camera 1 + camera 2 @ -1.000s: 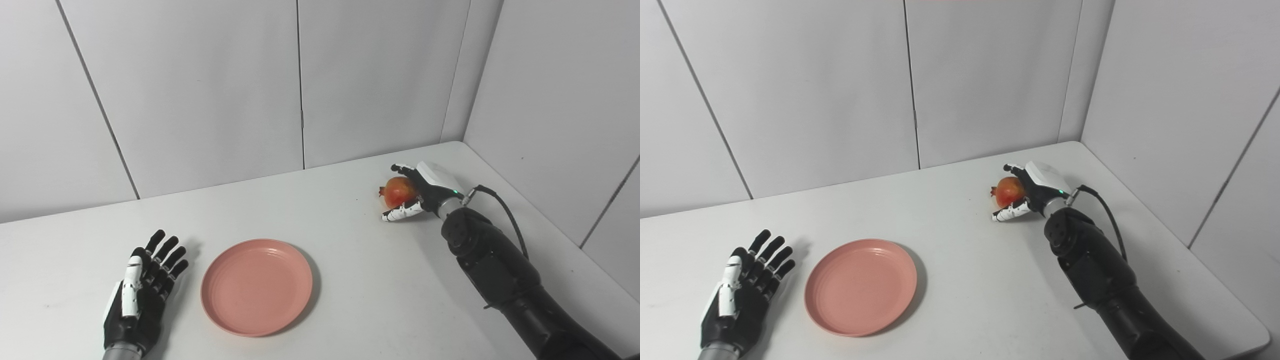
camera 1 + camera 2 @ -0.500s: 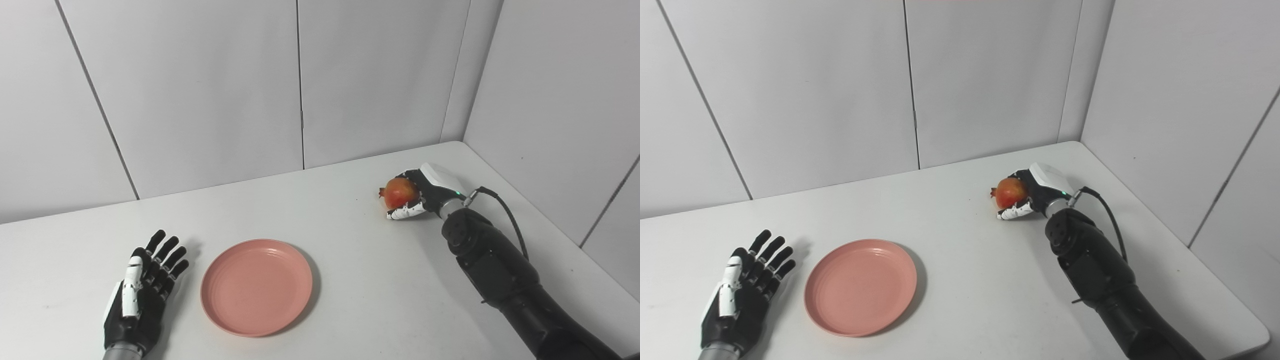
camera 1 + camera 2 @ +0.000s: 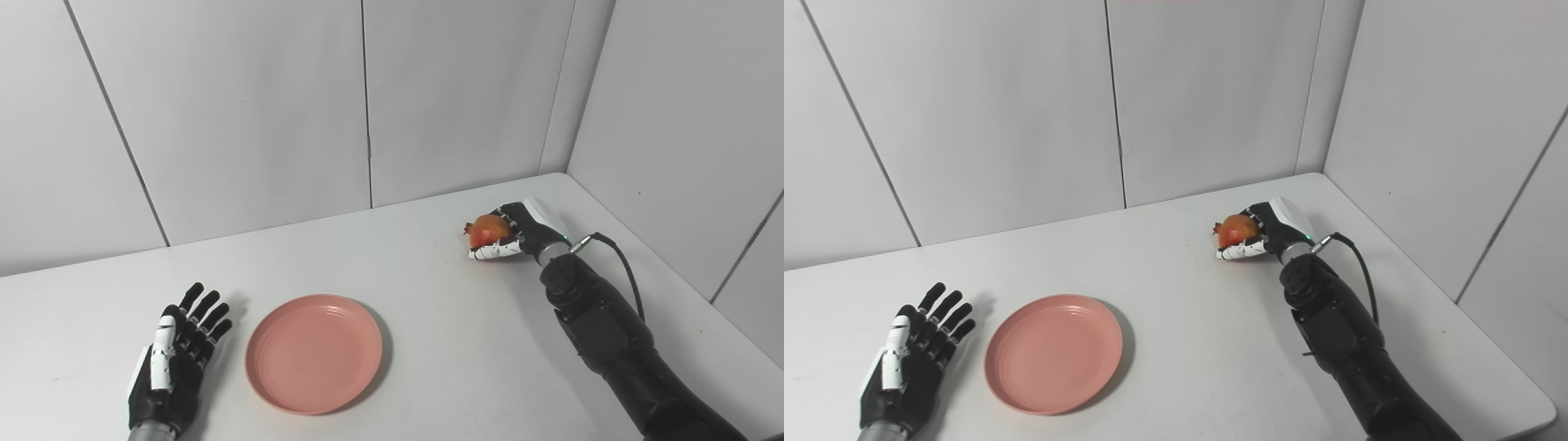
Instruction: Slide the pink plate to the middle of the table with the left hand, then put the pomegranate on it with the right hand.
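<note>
- The right hand [image 3: 520, 229] is closed around the pomegranate [image 3: 489, 228], fingers over its top and thumb beneath.
- The pink plate [image 3: 314, 353] lies well to that hand's left and nearer the robot.
- The left hand [image 3: 173, 361] rests flat just left of the plate, fingers spread, holding nothing.

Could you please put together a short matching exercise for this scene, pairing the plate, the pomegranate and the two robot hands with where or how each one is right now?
Things:
1. pink plate
2. pomegranate
3. left robot hand
4. right robot hand

States:
A. open, fingers spread, lying on the table beside the plate
B. held in a hand near the far right corner
C. bare, near the table's front
D. closed around the fruit

Pairs: 1-C, 2-B, 3-A, 4-D
</note>
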